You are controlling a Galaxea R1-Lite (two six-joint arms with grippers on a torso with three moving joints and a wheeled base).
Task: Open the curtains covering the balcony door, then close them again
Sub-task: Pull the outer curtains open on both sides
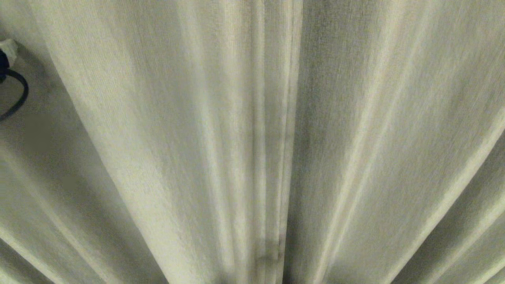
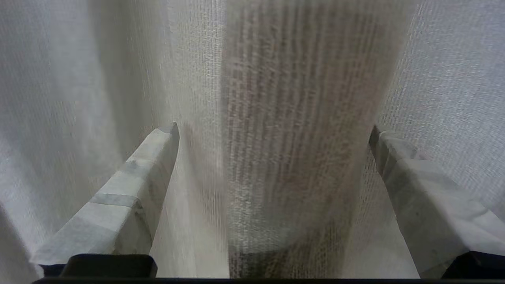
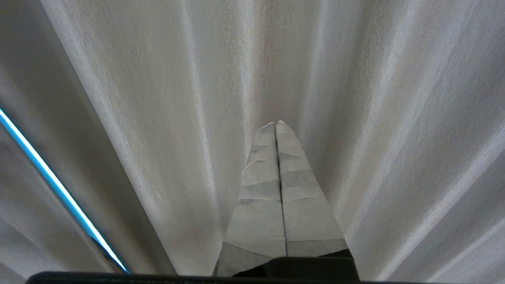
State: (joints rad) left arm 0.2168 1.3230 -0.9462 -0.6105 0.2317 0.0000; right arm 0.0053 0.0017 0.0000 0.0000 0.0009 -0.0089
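Note:
The curtains fill the head view as thick beige pleated drapes, and their two edges meet at a seam in the middle. The balcony door is hidden behind them. In the left wrist view my left gripper is open wide, with a rounded fold of the woven curtain standing between its fingers; it is not clamped. My right gripper is shut with nothing in it, pointing at the drapes.
A white-wrapped part with a black cable, part of my left arm, shows at the head view's left edge. A thin bright blue streak shows in a gap between folds in the right wrist view.

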